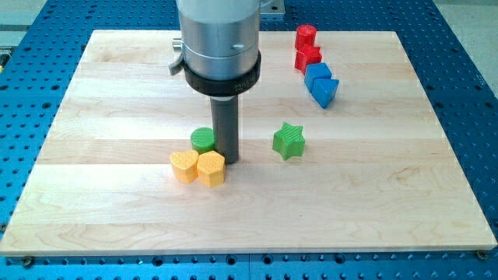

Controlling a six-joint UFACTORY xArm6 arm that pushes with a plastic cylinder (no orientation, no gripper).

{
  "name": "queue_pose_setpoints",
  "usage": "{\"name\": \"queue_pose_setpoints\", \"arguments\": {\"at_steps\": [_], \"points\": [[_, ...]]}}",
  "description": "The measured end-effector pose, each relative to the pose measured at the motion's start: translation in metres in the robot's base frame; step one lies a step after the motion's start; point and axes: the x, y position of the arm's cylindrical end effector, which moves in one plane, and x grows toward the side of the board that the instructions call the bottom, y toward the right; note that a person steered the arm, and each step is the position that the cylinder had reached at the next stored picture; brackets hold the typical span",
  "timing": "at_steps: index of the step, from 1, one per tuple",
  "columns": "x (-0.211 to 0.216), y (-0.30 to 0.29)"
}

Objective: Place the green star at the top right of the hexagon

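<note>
the counter (117,93) is pale wood in lengthwise planks, set on a blue perforated base (467,47). green star (289,141); green cylinder (203,139); yellow hexagon (211,167); yellow heart (184,166); red cylinder (306,36); red block (309,56); blue cube (317,75); blue triangle (325,92). the rod is dark grey under a silver housing (218,35).

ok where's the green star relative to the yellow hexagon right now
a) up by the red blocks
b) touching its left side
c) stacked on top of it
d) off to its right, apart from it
d: the green star sits alone, right of the yellow hexagon, with bare board between.
</note>
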Motion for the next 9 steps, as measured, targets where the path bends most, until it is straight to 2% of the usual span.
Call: {"name": "queue_pose_setpoints", "arguments": {"at_steps": [1, 2, 3, 4, 5, 6, 8, 9], "points": [[-0.037, -0.034], [-0.053, -0.013], [-0.053, 0.064], [-0.053, 0.167], [-0.03, 0.193], [-0.017, 0.171], [-0.004, 0.063], [0.046, 0.064]]}}
